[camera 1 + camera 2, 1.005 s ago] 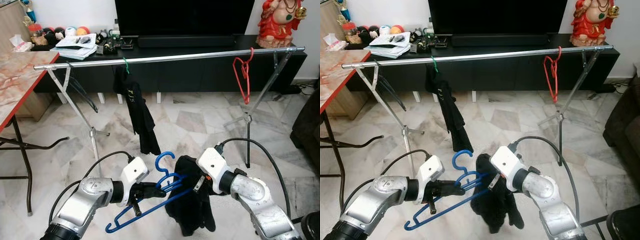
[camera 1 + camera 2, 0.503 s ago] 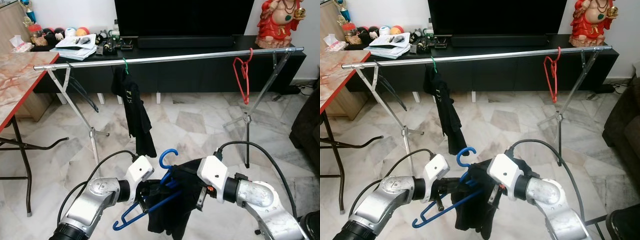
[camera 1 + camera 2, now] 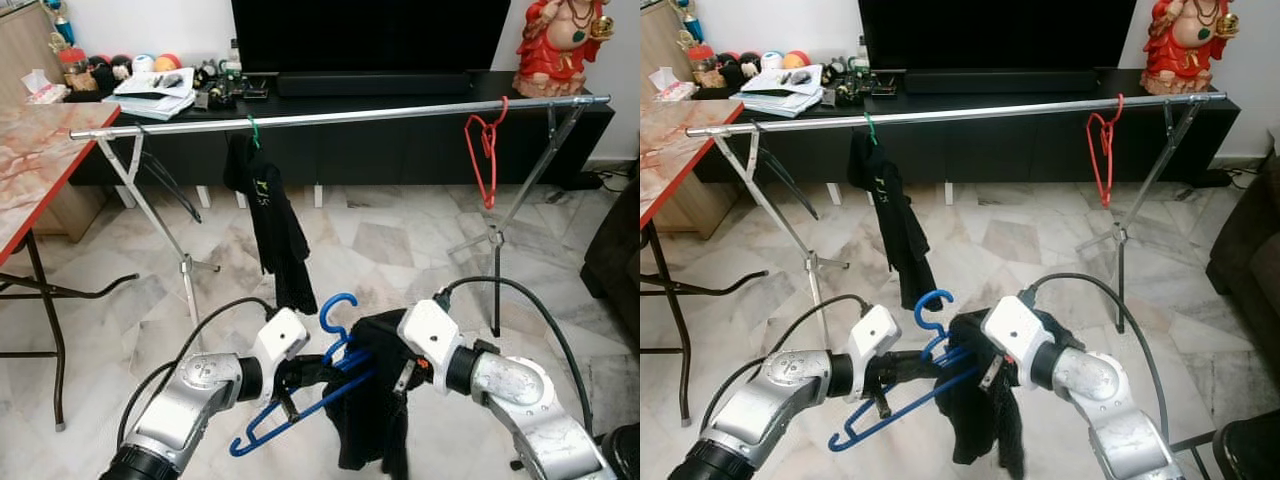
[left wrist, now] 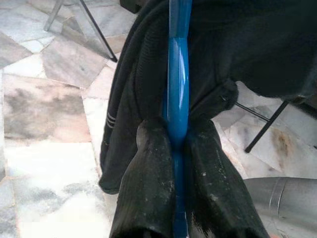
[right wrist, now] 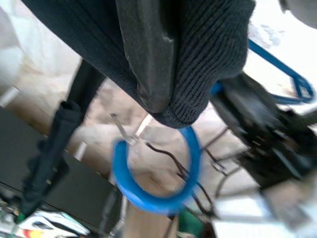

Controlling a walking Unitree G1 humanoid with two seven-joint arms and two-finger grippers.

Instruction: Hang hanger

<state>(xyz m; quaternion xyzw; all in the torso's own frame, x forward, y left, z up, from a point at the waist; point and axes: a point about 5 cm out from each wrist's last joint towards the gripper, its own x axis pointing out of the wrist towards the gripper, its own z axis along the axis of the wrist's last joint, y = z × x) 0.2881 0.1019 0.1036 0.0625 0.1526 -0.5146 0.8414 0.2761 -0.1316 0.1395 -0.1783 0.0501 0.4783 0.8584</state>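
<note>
1. The left gripper (image 4: 176, 148) is clamped on the blue hanger (image 3: 330, 380), held low in front of the robot above the marble floor (image 3: 390, 240).
2. A black garment (image 3: 375, 400) drapes over the hanger.
3. The right gripper (image 5: 148, 74) pinches the garment's cloth.
4. Behind, a metal clothes rail (image 3: 340, 115) carries a dark garment (image 3: 270, 215) and a red hanger (image 3: 482, 150).

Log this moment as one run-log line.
stage: dressing hanger | left gripper: shut on blue hanger | right gripper: holding black garment | rail: not yet reached
</note>
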